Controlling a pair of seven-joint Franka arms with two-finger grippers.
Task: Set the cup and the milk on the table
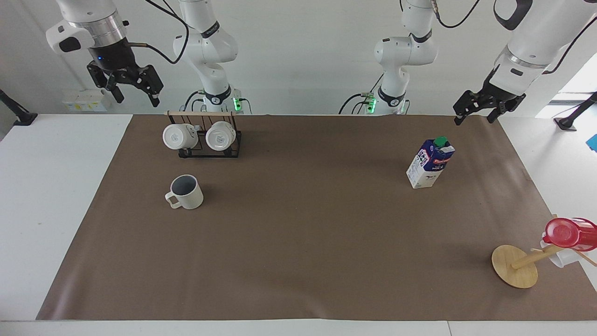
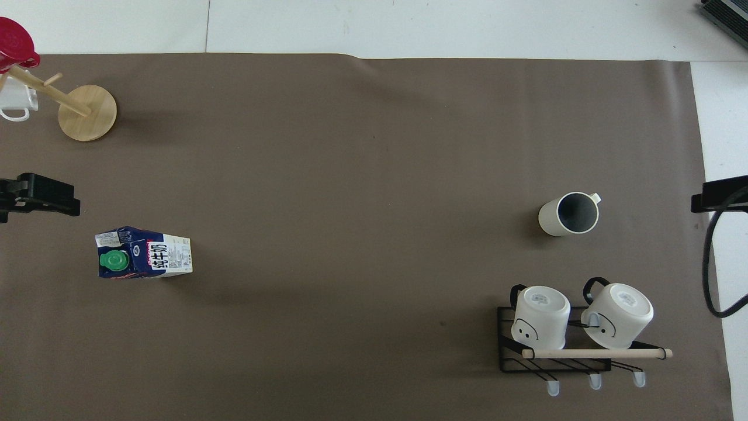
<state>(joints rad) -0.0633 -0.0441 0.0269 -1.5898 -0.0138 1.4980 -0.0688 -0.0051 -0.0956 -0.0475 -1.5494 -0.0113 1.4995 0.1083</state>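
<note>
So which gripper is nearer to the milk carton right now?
Left. The left gripper hangs raised over the table's edge at its own end, close to the milk carton. The right gripper waits raised over the table's edge, at the other end.

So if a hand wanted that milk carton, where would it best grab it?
Probably round the middle of the milk carton, across two flat sides, coming in level from the left arm's end of the table. It stands upright and alone, while its top is slanted and carries a green cap, so a grip from above looks less sure.
</note>
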